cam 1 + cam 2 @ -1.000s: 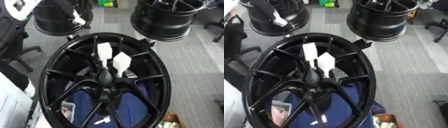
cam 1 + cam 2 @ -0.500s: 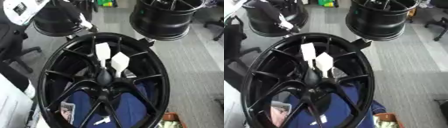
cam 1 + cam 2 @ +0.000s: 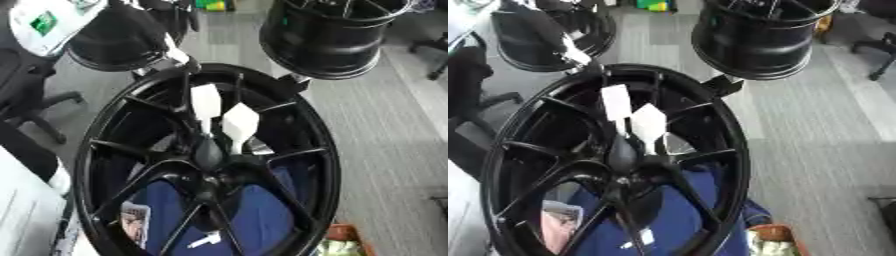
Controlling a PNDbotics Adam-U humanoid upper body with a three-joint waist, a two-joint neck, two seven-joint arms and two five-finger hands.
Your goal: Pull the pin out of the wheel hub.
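Subject: a large black wheel hub (image 3: 208, 172) fills the foreground, its open face turned up toward the camera and its spokes meeting at a dark centre boss.

Left robot hand (image 3: 184, 62): it comes in on a dark arm from the upper left corner, with a white patch just above it. It sits at the far left part of the wheel's rim. Contact with the rim cannot be confirmed. The hand is dark and blurred, so whether it is released, clenched or grasping anything cannot be told. The right robot hand shows in neither view.

Task item: two white, paddle-headed pieces stand at the wheel's centre, below the robot hand and slightly to its right, clear of it. The farther white pin (image 3: 206, 102) is the closer of the two to the hand. The nearer white pin (image 3: 240, 124) is just beside it on the right and lower, its stem running down toward the boss. Both are still seated in the wheel.

Surroundings: blue cloth (image 3: 262, 210) shows through the spokes, well below the hand. A small white piece (image 3: 208, 240) lies at the near rim. A second black wheel (image 3: 332, 35) stands to the right of the hand, on grey carpet floor (image 3: 385, 125). A third wheel (image 3: 527, 47) lies behind the arm.
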